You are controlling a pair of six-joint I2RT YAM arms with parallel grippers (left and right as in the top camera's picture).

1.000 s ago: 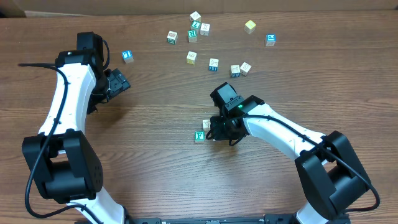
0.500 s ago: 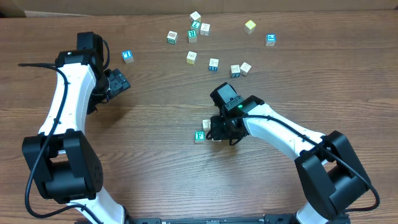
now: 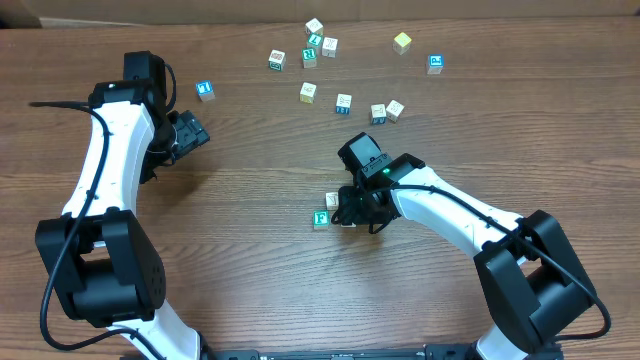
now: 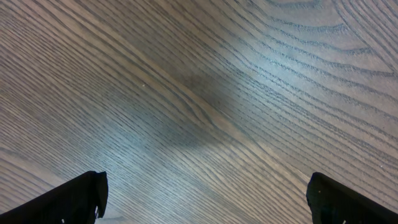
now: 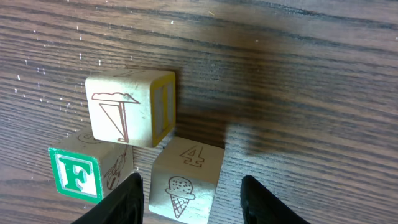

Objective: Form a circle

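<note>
Three small wooden cubes sit bunched together at mid-table; a circle of cubes is not in view. In the right wrist view they are a cream cube with a yellow side [image 5: 134,106], a green "F" cube [image 5: 81,171] and a cream cube with a "4" and an ice cream [image 5: 186,180]. My right gripper [image 5: 194,199] straddles the ice-cream cube, open, with a clear gap on its right side. From overhead, the right gripper [image 3: 352,212] hides that cube, beside the green cube [image 3: 321,219]. My left gripper [image 3: 190,132] hangs wide open over bare wood [image 4: 205,193].
Several loose alphabet cubes lie scattered along the back of the table, among them a cream one [image 3: 308,91], a blue one [image 3: 205,90], another blue one [image 3: 435,63] and a yellow-green one [image 3: 402,41]. A cardboard edge shows at the far left corner.
My right gripper's jaws have spread wider around the ice-cream cube. Neither arm nor any cube has visibly shifted.
</note>
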